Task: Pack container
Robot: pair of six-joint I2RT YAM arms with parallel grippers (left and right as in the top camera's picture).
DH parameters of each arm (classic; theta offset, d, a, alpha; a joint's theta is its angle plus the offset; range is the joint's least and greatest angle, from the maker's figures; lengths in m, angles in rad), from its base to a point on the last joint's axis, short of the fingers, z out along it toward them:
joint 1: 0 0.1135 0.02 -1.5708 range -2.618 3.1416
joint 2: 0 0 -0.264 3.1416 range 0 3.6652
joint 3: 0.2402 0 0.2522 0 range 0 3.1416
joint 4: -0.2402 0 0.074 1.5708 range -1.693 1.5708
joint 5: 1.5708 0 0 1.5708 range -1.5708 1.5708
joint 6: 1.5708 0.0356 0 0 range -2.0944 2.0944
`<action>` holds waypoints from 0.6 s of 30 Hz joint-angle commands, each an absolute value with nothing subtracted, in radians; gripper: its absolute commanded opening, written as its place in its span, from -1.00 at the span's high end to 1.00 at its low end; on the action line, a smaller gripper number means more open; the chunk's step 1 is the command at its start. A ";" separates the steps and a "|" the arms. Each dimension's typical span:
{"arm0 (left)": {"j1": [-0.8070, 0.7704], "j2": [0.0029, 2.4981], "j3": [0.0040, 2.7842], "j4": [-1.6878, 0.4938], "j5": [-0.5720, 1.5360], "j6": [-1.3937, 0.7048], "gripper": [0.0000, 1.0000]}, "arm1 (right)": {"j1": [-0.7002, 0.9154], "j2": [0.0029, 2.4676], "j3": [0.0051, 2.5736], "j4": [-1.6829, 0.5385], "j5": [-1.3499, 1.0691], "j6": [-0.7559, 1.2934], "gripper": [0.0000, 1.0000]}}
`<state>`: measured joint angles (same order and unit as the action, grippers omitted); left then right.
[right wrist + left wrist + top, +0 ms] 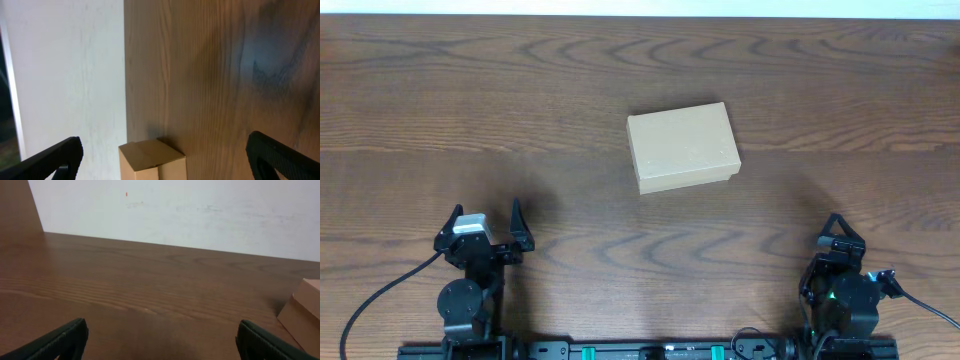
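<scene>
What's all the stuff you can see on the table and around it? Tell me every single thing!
container: one, tan cardboard, lid down, near the middle of the table, nothing touching it
table: one, brown wood, under everything
wall: one, white, beyond the table's far edge
cables: two, black, trailing off from the wrists, by the grippers
left gripper: one, black, near edge on the left, open and empty
right gripper: one, black, near edge on the right, open and empty

No text can be read anywhere; the container (682, 146) seems unmarked.
</scene>
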<state>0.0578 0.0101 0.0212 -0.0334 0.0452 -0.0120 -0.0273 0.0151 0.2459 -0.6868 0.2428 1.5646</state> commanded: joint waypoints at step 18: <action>0.057 0.004 0.004 -0.076 0.026 -0.023 -0.90 | 0.039 0.006 0.152 -0.572 0.278 1.570 -0.99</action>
<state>0.0578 0.0101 0.0212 -0.0334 0.0448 -0.0120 0.0212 0.0135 0.1776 -0.5800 0.2596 1.5642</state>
